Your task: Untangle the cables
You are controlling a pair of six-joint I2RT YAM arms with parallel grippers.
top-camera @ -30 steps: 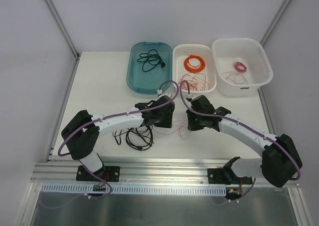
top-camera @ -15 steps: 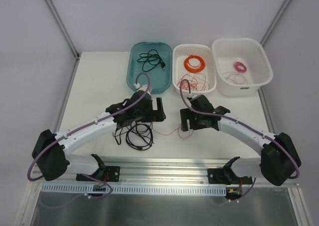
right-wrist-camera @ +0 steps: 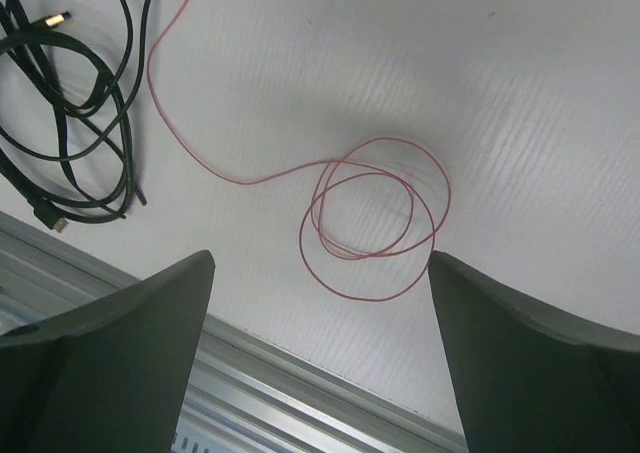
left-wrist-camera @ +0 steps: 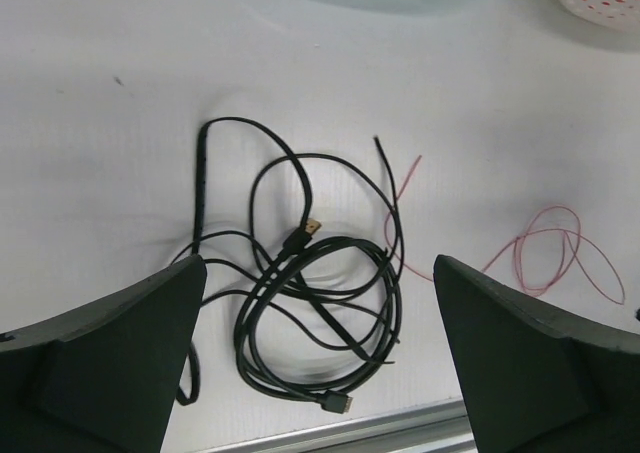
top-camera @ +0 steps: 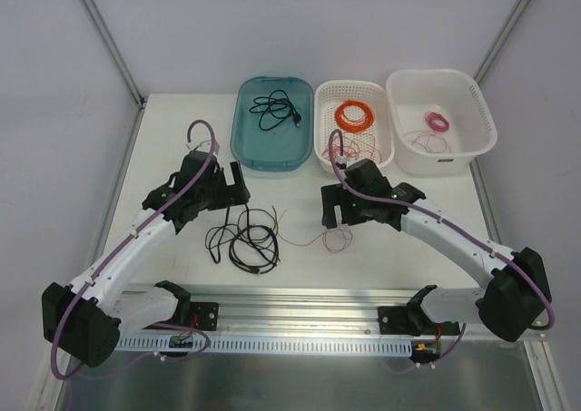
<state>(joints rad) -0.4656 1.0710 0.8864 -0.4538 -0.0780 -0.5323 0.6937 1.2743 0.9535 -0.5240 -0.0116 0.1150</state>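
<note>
- Arms are backing off since a second ago, left claw (top-camera: 238, 184) and right claw (top-camera: 330, 213) spreading wide, empty.
- Black cord (top-camera: 247, 245) is lying at 6 o'clock on the bench (top-camera: 182, 130), pink wire (right-wrist-camera: 372, 257) at its 3 o'clock, probably being separated.

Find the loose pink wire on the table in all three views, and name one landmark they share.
Top external: pink wire lies mid-table, just right of the black cord.
Left wrist: pink wire is at the right of the picture, and the cord fills the centre.
Right wrist: pink wire loops in the centre, and the cord is at the top left.
Shared landmark: the black cord, left of the wire in every view.
</note>
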